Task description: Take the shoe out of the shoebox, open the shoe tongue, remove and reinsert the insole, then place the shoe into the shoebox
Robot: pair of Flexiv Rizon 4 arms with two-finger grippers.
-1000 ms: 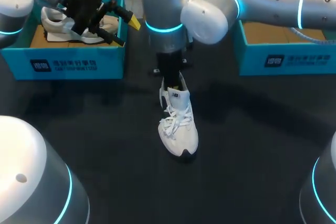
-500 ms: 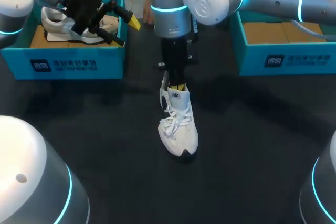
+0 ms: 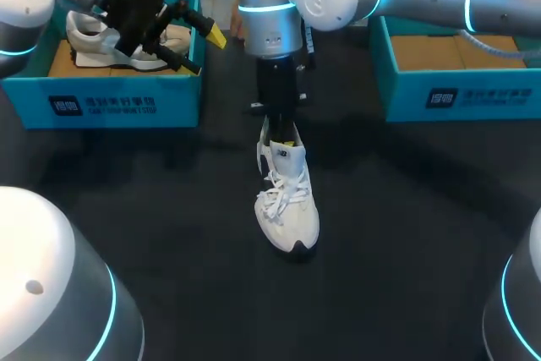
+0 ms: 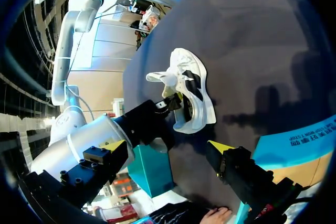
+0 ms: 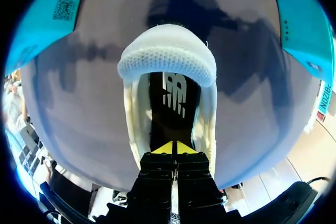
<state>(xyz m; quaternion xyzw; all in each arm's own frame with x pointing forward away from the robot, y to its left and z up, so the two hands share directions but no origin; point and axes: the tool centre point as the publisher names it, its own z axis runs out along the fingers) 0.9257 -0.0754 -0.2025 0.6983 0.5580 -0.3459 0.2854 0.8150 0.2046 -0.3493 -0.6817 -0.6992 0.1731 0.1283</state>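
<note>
A white laced shoe (image 3: 288, 205) stands upright in the middle of the black table, toe toward the near edge. My right gripper (image 3: 286, 134) comes down from above into its opening. In the right wrist view the right gripper (image 5: 172, 148) is shut, yellow tips pressed together with nothing between them, just over the black insole (image 5: 173, 98) and between the shoe's white walls. The shoe's padded mesh edge (image 5: 167, 59) lies ahead of the tips. My left gripper (image 3: 196, 35) hangs open over the left shoebox (image 3: 101, 103). Between the left gripper's spread fingers, far off, lies the shoe (image 4: 193, 93).
The left shoebox holds a second white shoe (image 3: 89, 35) under my left arm. Another teal shoebox (image 3: 456, 82) with a brown floor stands at the back right. Black tabletop surrounds the shoe on all sides.
My right arm's wrist and elbow have swung back and to the left, while its gripper stays in the shoe's opening. The shoe and my left arm have not moved.
</note>
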